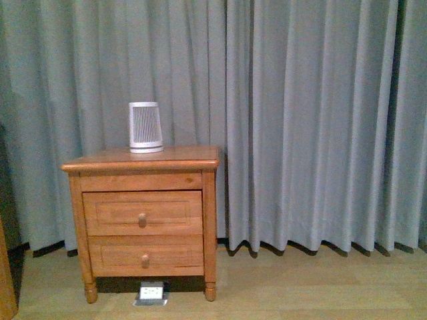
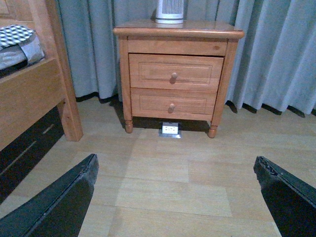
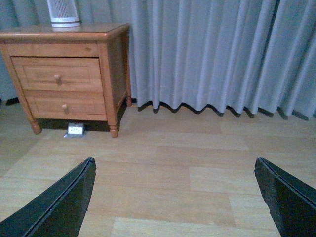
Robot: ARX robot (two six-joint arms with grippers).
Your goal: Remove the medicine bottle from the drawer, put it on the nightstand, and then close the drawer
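The orange-brown nightstand [image 1: 143, 160] stands at the left against the curtain. It also shows in the left wrist view [image 2: 177, 28] and the right wrist view [image 3: 69, 34]. Its upper drawer [image 1: 141, 212] is shut, with a round knob [image 1: 142, 219]; the drawer also shows in both wrist views [image 2: 174, 71] [image 3: 55, 73]. The medicine bottle is hidden. My left gripper [image 2: 175, 170] is open and empty, over bare floor well short of the nightstand. My right gripper [image 3: 175, 170] is open and empty, over floor to the nightstand's right. Neither arm shows in the front view.
A white ribbed device [image 1: 145, 127] stands on the nightstand top. The lower drawer [image 1: 145, 255] is shut. A white floor socket [image 1: 151, 293] sits under the nightstand. A wooden bed frame [image 2: 34, 94] stands left of it. Grey curtains [image 1: 313, 120] hang behind.
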